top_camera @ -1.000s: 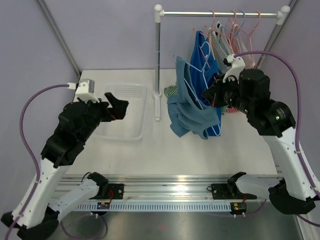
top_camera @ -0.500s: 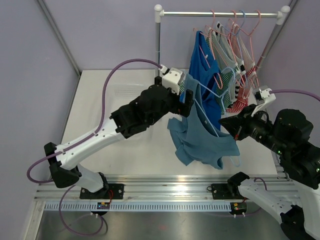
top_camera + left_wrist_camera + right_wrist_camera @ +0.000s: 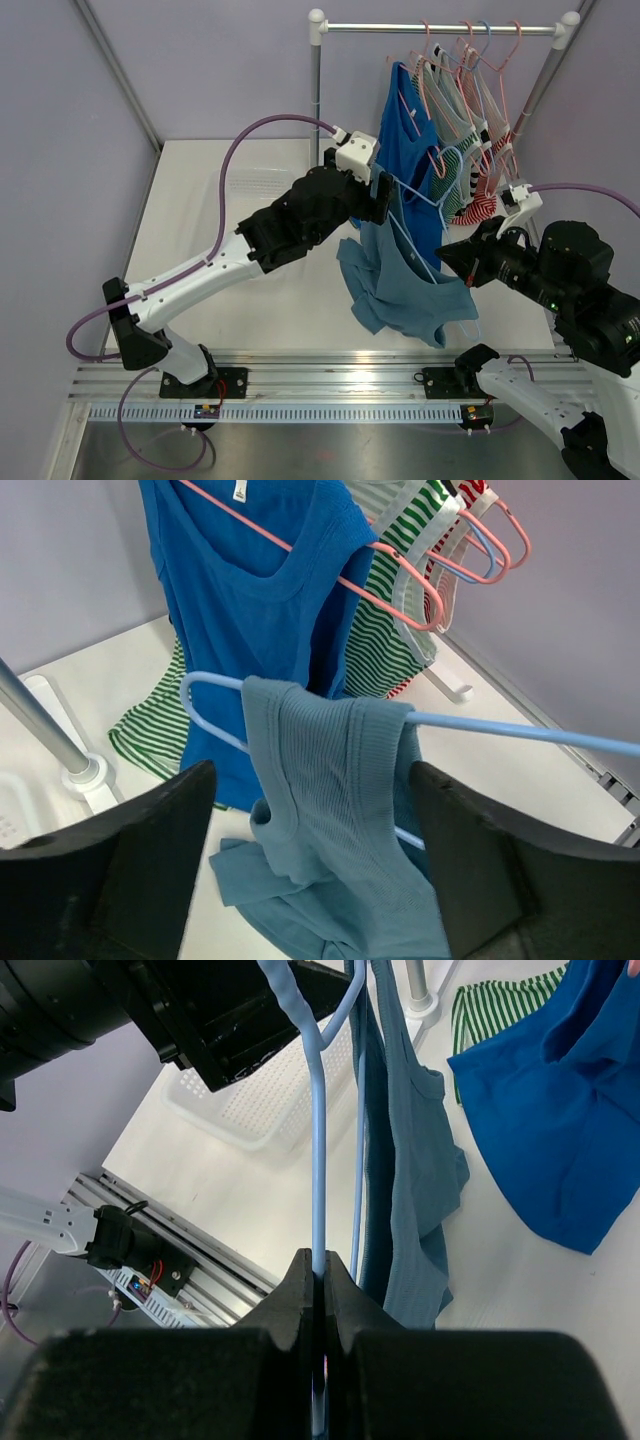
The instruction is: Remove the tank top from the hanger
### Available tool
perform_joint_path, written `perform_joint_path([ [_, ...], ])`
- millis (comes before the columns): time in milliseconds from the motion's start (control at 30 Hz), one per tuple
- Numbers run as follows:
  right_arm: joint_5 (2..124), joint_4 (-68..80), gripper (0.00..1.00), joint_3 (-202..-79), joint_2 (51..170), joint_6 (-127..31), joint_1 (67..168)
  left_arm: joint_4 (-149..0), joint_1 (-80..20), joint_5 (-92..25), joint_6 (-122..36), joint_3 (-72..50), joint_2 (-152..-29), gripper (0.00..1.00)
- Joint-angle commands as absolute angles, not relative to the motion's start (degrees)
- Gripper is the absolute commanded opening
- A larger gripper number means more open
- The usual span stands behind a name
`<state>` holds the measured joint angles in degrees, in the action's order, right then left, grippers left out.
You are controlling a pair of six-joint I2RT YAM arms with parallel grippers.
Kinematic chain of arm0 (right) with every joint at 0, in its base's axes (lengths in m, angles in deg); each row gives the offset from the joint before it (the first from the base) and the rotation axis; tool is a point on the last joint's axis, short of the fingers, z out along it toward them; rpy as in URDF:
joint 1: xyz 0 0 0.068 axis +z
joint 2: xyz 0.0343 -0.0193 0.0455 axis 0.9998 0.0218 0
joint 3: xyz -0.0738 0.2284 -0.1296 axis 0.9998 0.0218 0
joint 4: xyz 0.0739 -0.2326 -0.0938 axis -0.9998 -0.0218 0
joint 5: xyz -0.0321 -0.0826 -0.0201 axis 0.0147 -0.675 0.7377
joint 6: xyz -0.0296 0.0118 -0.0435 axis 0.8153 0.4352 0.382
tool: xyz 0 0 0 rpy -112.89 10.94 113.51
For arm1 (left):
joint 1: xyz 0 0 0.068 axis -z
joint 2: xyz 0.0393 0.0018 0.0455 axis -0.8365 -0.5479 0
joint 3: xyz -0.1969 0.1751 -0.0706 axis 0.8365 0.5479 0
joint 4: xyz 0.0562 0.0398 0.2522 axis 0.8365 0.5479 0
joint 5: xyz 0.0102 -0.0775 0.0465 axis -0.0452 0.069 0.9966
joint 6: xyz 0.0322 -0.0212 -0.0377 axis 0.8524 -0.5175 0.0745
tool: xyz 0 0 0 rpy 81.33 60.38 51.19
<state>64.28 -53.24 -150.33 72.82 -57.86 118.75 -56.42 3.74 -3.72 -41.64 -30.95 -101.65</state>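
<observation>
Two pincers: right pincer (image 3: pixel 322 1270) clenched on pale-blue hanger (image 3: pixel 318 1160), left pincer (image 3: pixel 305 775) agape astride teal tank top (image 3: pixel 335 840), white basket (image 3: pixel 265 1095) behind.

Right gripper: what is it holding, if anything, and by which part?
The light blue hanger, pinched by its wire between the shut right gripper; the teal tank top hangs on it.

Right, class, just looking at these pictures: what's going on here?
The right gripper is shut on a light blue hanger, holding it out in front of the rack. A teal tank top hangs draped over one arm of that hanger. The left gripper is open, facing the draped strap, and has not yet gripped it.
</observation>
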Motion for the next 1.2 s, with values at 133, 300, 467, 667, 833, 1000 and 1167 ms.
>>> perform_joint_path([
  [133, 66.4, -50.5, 0.0, -150.7, 73.4, -58.3, 119.1, -60.5, 3.7, -0.6, -40.4, -34.1, -103.4, 0.59],
  [300, 67.1, -50.2, 0.0, -150.7, 73.3, -58.3, 119.1, -60.8, 3.4, 1.3, -39.9, -34.2, -104.3, 0.42],
  [467, 67.1, -50.4, 0.0, -149.6, 73.3, -57.2, 119.1, -59.2, 2.5, 4.8, -40.9, -36.1, -105.4, 0.0],
  [667, 66.4, -53.1, 0.0, -145.3, 70.8, -53.4, 119.1, -54.8, 0.0, 13.9, -44.1, -37.1, -105.3, 0.0],
  [833, 68.0, -53.9, 0.0, -143.2, 66.2, -51.7, 119.1, -53.8, -5.1, 12.3, -48.8, -33.2, -102.8, 0.0],
  [1000, 71.2, -53.2, 0.0, -142.6, 62.6, -49.3, 119.1, -53.4, -7.9, 10.3, -51.3, -31.6, -102.1, 0.0],
  [1167, 70.9, -48.9, 0.0, -141.2, 58.7, -49.4, 119.2, -51.9, -9.1, 6.4, -54.5, -30.6, -101.7, 0.0],
])
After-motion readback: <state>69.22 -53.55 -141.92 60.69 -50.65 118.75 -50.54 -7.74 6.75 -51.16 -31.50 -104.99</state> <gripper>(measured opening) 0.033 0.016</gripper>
